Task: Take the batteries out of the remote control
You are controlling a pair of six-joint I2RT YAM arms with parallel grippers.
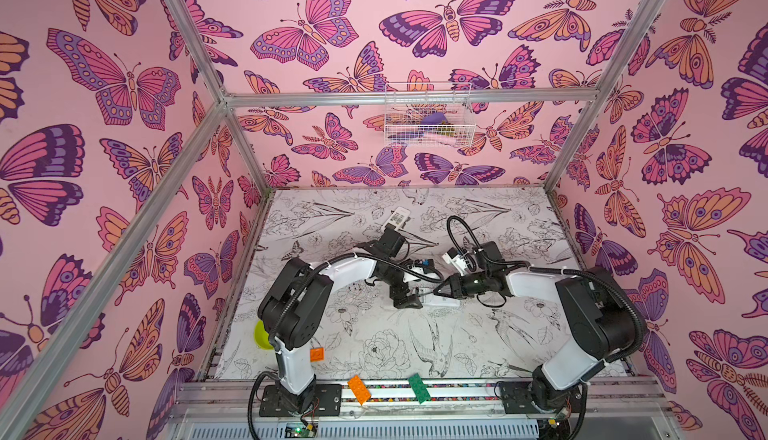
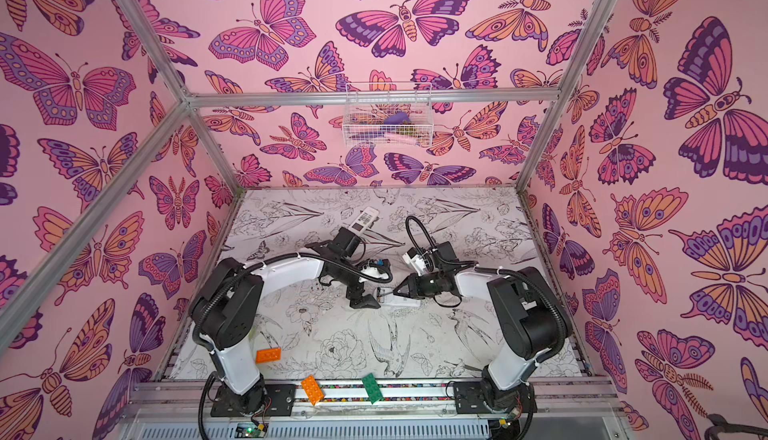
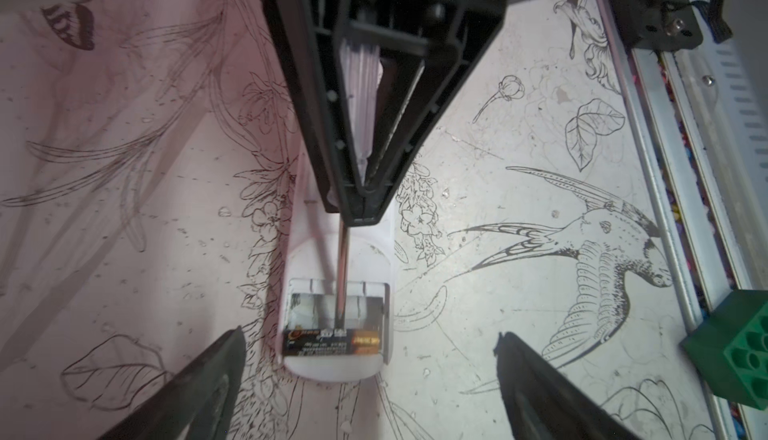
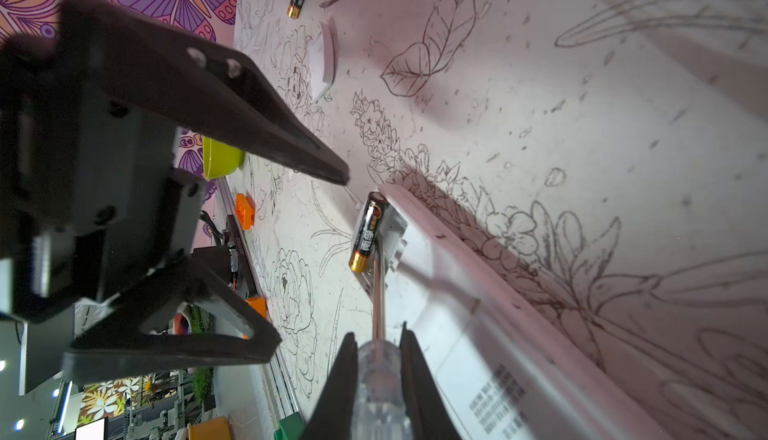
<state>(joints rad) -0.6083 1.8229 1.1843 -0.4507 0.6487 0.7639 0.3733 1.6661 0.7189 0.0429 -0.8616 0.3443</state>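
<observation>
Left wrist: left gripper [image 3: 370,334] spread astride remote's [image 3: 340,259] battery [image 3: 328,340] end.

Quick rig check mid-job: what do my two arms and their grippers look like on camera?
The left arm and right arm have white link shells with bulky black joint housings. Black corrugated cable hoses run along them. The left gripper and right gripper are matte black, with long triangular fingers tapering to points. No markings are readable.
</observation>
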